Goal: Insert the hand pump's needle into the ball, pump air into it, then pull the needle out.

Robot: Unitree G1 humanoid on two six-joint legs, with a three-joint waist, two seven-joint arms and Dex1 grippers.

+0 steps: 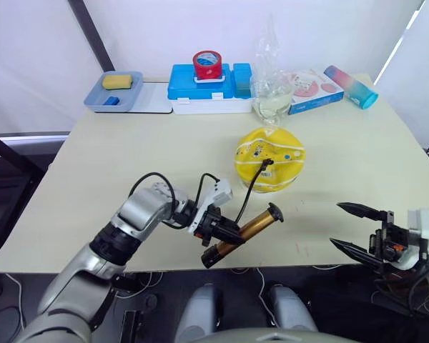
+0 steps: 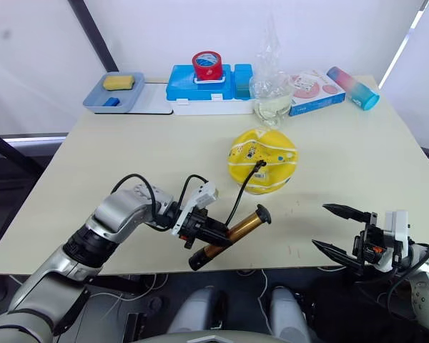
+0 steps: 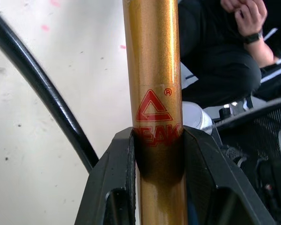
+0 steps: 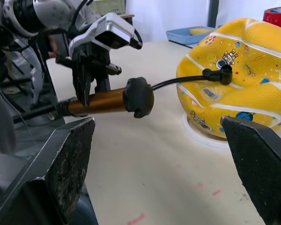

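Risk: your left gripper (image 1: 225, 232) jaws clamp the hand pump (image 1: 244, 232), right gripper (image 1: 359, 227) jaws apart; tugging the hose (image 1: 249, 194) could unseat the needle (image 4: 223, 75) from the saggy ball (image 1: 270, 158).

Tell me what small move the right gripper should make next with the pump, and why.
Probably bring the open right gripper across to the black handle. The left gripper already clamps the hand pump, the needle sits at the saggy ball, and nothing holds the handle, so pumping likely cannot start.
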